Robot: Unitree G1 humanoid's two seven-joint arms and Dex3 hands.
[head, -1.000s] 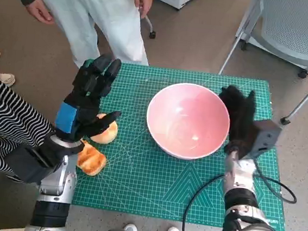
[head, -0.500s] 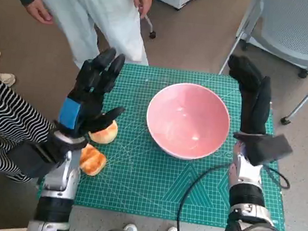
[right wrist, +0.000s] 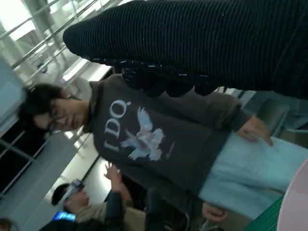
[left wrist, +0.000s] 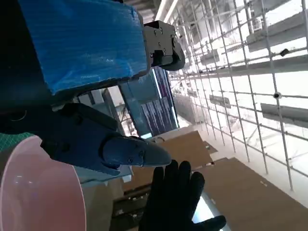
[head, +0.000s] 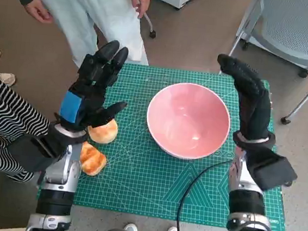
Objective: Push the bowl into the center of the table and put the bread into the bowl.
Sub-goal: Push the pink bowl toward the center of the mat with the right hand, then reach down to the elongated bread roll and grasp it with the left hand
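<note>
Since the bowl (head: 188,120) already sits about mid-mat, you have only the bread (head: 103,131) left (two pieces just left of the bowl), with left hand (head: 91,90) and right hand (head: 250,103) both raised, spread wide, holding nothing

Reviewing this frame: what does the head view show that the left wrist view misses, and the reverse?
Only the head view shows the two bread pieces on the green mat. Only the left wrist view shows ceiling grid and cardboard boxes. Both show the pink bowl, the left hand and the right hand, each raised and holding nothing.
</note>
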